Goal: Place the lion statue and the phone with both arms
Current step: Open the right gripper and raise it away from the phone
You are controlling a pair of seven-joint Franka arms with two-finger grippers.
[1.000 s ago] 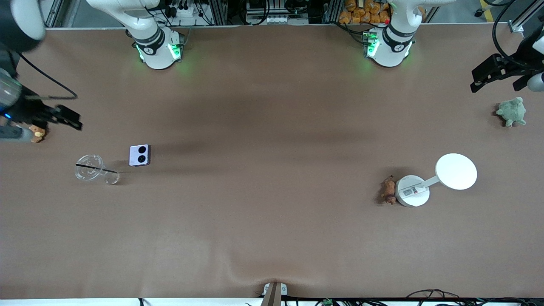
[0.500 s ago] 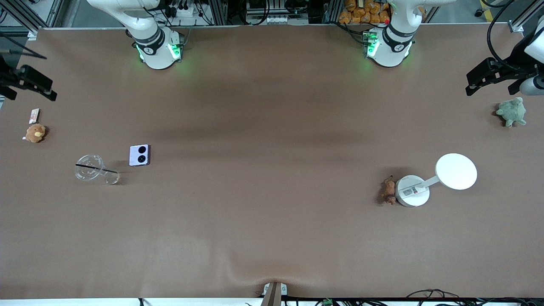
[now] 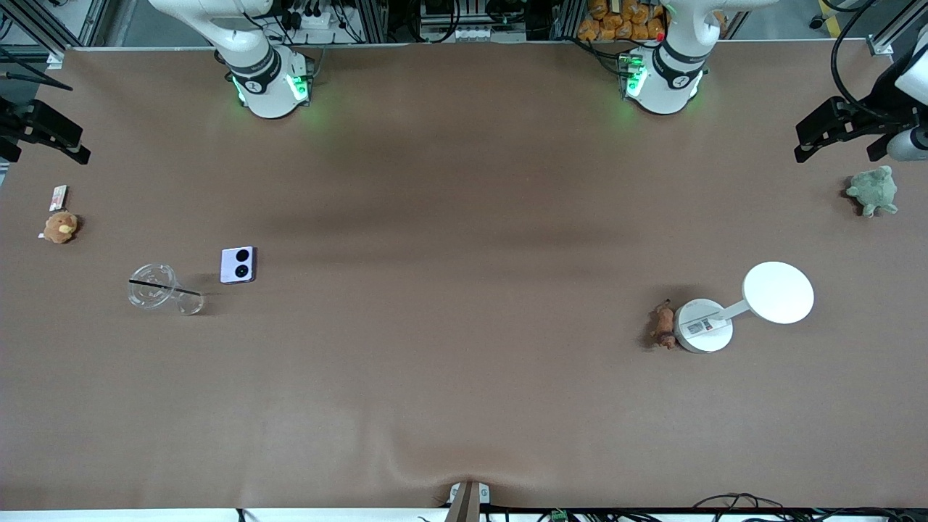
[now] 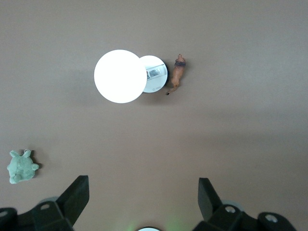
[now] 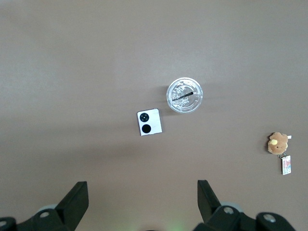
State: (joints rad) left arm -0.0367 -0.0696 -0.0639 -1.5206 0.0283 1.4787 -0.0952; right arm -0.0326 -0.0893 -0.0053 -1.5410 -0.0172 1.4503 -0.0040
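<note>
Lion statue [image 3: 663, 325]: slender orange-brown figurine, darker mane end, thin tail; lies on the table at lower right of the front view, touching the lamp's base; also in the left wrist view [image 4: 178, 73].
Phone [image 3: 238, 264]: squarish, pale lavender-white, smooth, two black round lenses along one edge; flat on the table at centre left of the front view, just beside the cup; also in the right wrist view [image 5: 149, 122].
Lamp [image 3: 777, 293]: white, round flat base, thin neck, disc head.
Cup [image 3: 154, 286]: clear plastic, upright, black straw through the lid; contents cannot be told.
Tan plush [image 3: 60, 227]: rounded, fuzzy, paper tag attached; left edge.
Green plush turtle [image 3: 873, 191]: soft, right edge.
Table [image 3: 464, 406]: matte brown covering, slightly wrinkled at the bottom edge.
Left gripper [image 4: 141, 199]: fingers spread wide, nothing between them; up in the air at the upper right edge, over the table above the turtle.
Right gripper [image 5: 139, 199]: fingers spread wide, holding nothing; at the upper left edge, over the table's end.
</note>
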